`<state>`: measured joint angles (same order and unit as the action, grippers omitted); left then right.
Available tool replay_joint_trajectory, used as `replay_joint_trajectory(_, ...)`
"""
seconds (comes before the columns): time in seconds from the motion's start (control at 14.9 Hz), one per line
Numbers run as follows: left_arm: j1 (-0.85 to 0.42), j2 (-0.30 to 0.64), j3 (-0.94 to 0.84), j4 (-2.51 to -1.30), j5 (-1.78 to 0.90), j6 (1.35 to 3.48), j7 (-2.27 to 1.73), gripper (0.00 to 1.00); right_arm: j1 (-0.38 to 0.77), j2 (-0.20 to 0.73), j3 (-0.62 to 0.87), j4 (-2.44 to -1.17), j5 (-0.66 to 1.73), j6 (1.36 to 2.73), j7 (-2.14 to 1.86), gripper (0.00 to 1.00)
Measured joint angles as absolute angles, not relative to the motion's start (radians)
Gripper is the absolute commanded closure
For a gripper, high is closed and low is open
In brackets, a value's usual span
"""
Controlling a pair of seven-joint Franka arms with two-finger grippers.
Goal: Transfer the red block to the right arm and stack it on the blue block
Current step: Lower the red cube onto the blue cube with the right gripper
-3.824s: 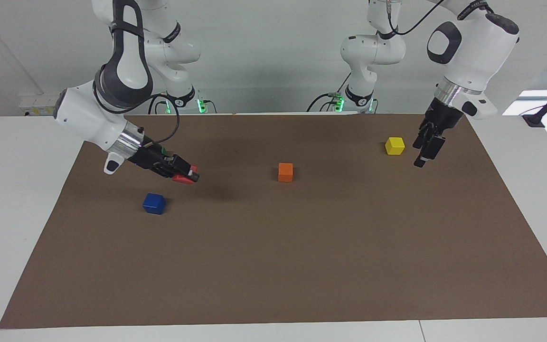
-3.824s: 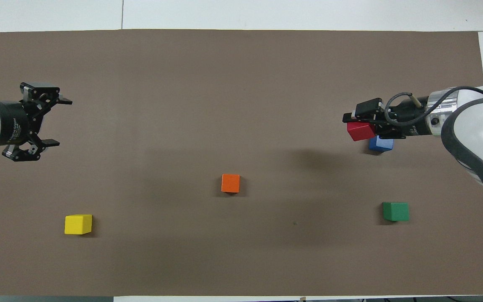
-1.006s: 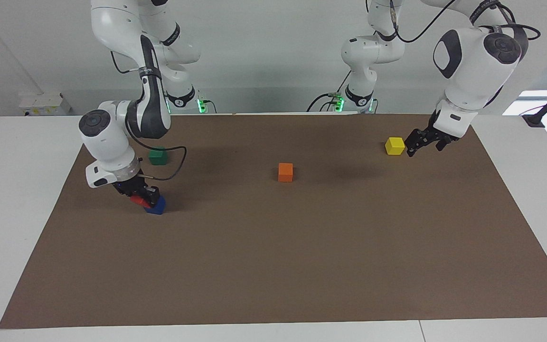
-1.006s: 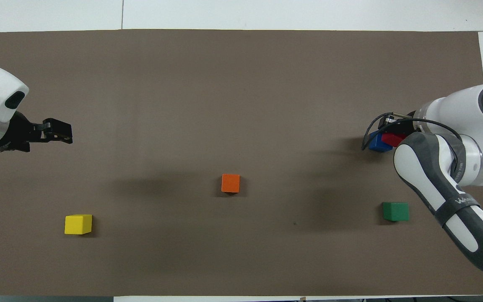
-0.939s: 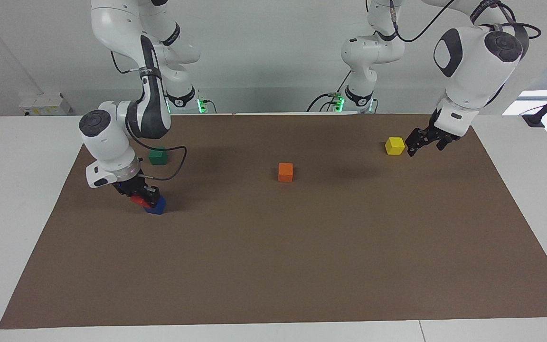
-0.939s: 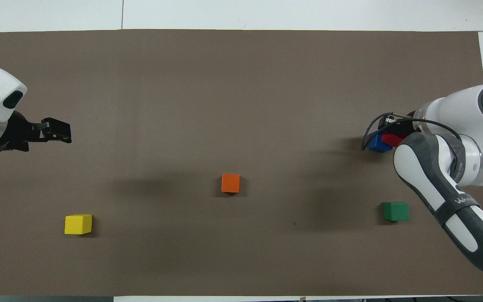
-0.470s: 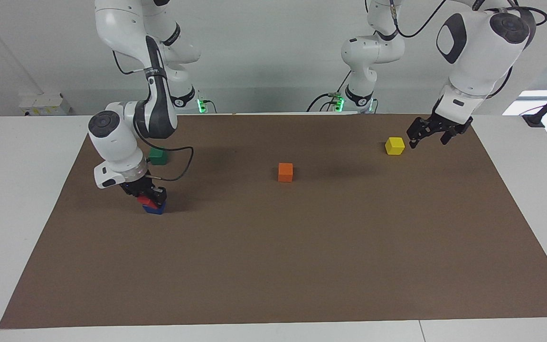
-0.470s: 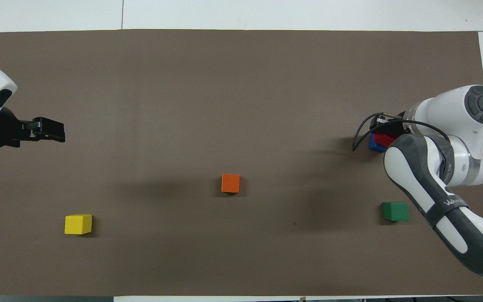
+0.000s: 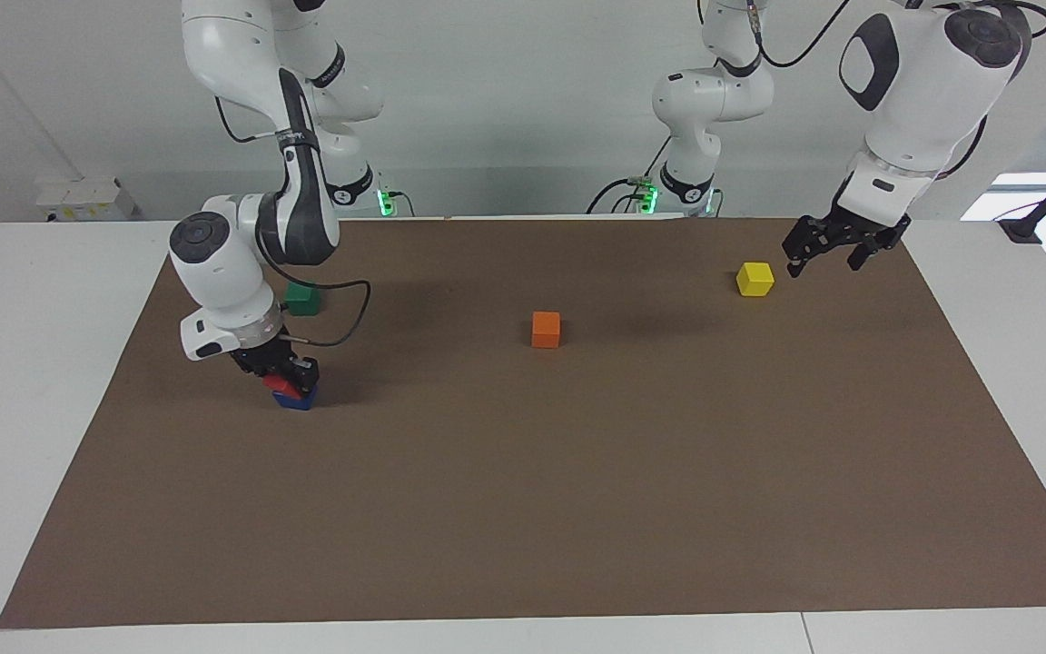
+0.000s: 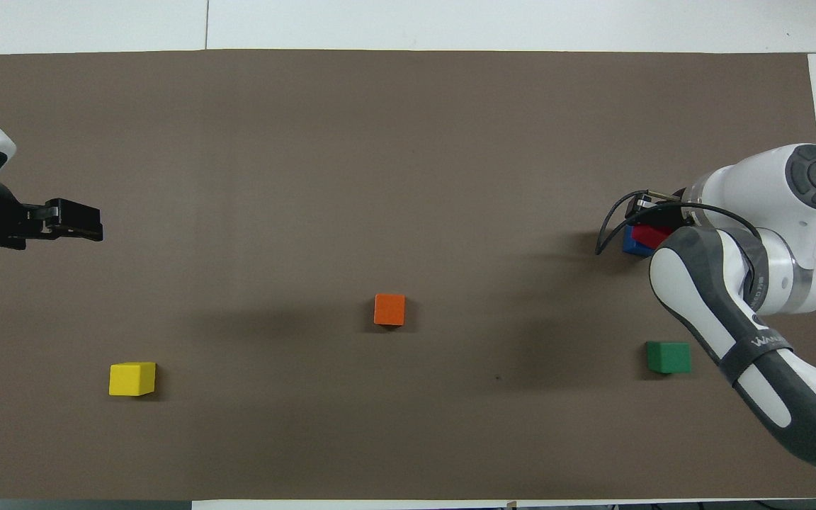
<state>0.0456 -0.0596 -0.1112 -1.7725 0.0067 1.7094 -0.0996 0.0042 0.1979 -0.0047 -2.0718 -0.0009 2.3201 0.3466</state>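
Red block [image 9: 284,385] sits clamped in your right gripper [image 9: 288,381] on the blue block [image 9: 297,398], so square it up before letting go, while your left gripper [image 9: 824,247] waits, fingers apart.

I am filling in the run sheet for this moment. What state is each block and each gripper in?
red block: on the blue block, gripped
blue block: on the mat, under the red block
right gripper: shut on the red block
left gripper: open, empty, in the air, arm waiting
orange block: free on the mat
yellow block: free on the mat
green block: free on the mat
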Motion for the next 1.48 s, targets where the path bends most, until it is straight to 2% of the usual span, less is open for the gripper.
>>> replay_joint_trajectory(1.48, 0.046, -0.06, -0.111, -1.772, 0.006, 1.709, -0.099, 0.0, -0.016, 0.198, -0.005, -2.077, -0.001, 2.321, 0.339, 1.0)
